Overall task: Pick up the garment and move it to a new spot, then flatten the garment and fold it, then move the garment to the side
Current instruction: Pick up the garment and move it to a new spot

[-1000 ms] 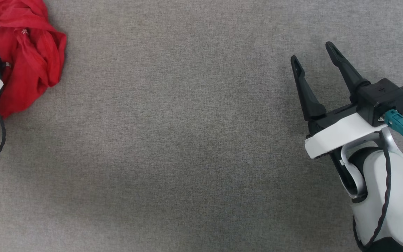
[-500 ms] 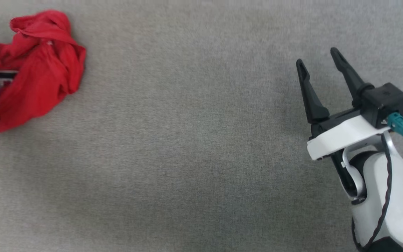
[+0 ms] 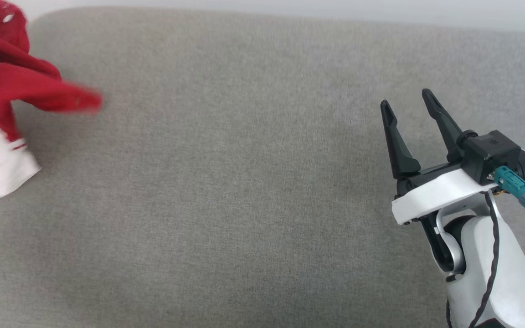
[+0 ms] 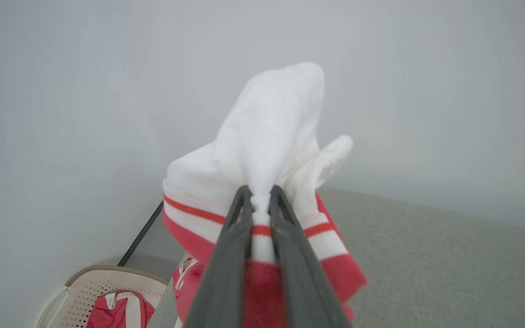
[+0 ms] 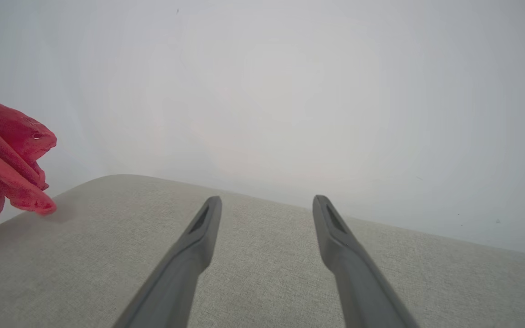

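Observation:
The garment (image 3: 12, 86), a red jersey with white sleeves, hangs bunched and blurred at the head view's far left, above the grey cushion (image 3: 244, 182). In the left wrist view my left gripper (image 4: 261, 196) is shut on the garment (image 4: 267, 136), pinching a white sleeve at its red-and-white striped cuff; the cloth puffs up above the fingertips. My right gripper (image 3: 406, 107) stands open with nothing in it at the right of the head view, over the cushion. The right wrist view has the right gripper (image 5: 267, 202) open and the garment (image 5: 7, 155) at its far left edge.
A pale perforated basket (image 4: 84, 291) holding red-and-white cloth (image 4: 119, 310) sits low at the left of the left wrist view, beside the cushion's edge. A plain light wall (image 5: 262, 91) rises behind the cushion.
The left gripper closed on the garment's sleeve and raised the garment off the cushion; a white sleeve now dangles. The head camera shifted, bringing the cushion's far edge into view. The right gripper stays open.

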